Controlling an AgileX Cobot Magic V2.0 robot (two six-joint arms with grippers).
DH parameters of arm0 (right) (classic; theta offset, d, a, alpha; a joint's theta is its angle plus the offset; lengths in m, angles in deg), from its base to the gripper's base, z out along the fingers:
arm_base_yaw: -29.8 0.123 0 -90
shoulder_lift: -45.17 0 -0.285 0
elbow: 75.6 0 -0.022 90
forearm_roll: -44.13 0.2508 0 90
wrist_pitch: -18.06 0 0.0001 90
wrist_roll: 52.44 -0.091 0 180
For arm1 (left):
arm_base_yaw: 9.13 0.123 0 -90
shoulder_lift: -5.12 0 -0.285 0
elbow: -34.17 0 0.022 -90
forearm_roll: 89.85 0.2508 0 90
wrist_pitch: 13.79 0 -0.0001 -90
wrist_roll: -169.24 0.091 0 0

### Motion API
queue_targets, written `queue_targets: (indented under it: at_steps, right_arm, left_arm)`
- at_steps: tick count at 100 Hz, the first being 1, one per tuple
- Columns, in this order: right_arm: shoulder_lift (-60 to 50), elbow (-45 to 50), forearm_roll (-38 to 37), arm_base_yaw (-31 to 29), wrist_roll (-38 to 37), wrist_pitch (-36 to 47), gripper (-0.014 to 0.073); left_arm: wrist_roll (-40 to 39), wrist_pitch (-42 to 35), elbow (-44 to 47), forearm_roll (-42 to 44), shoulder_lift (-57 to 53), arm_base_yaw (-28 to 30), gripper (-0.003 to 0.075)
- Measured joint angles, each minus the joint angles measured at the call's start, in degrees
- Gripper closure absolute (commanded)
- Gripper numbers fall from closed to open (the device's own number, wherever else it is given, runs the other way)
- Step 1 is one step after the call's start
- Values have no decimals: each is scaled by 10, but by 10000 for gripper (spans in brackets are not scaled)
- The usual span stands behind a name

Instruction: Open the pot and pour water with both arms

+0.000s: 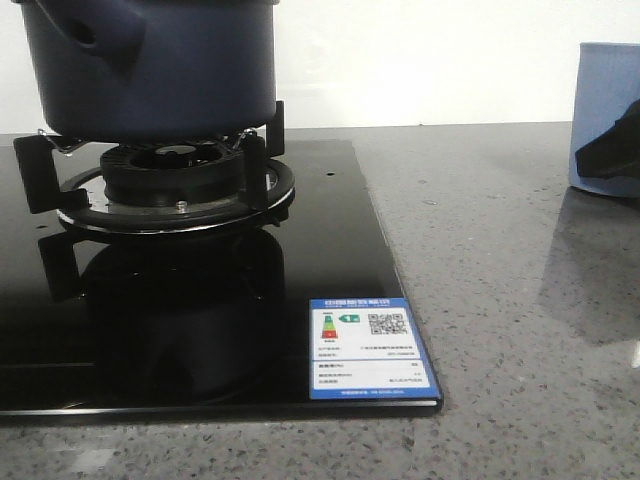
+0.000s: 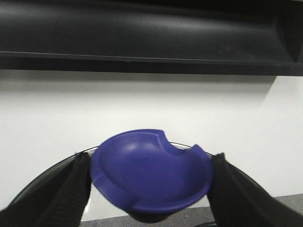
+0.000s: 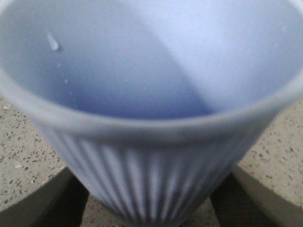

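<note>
Pot on the burner, lid lifted clear, cup gripped at the far right.

The dark navy pot sits on the black burner grate of a glossy black glass hob, which lies on a grey speckled stone tabletop against a plain white wall. A blue energy label is stuck at the hob's near right corner. The left tool is clamped on a blue lid knob, glass lid rim behind it, under a dark overhead unit. The right tool is clamped around the ribbed light-blue cup, which stands at the tabletop's right edge.
</note>
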Motion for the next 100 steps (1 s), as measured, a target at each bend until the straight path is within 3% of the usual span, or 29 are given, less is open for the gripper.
queue_targets:
  at_steps: [31,49,60,100]
  right_arm:
    - [1,0,-26,-1,9,6,260]
    - [1,-1,-44,-1,11,7,66]
    - [3,-1,-54,-1,11,5,-1]
    - [-29,-1,-78,-1,-12,-12,-1]
  left_arm:
    - [0,0,0,0,0,0,351]
    - [0,0,0,0,0,0,351]
    - [0,0,0,0,0,0,351]
    - [0,0,0,0,0,0,351]
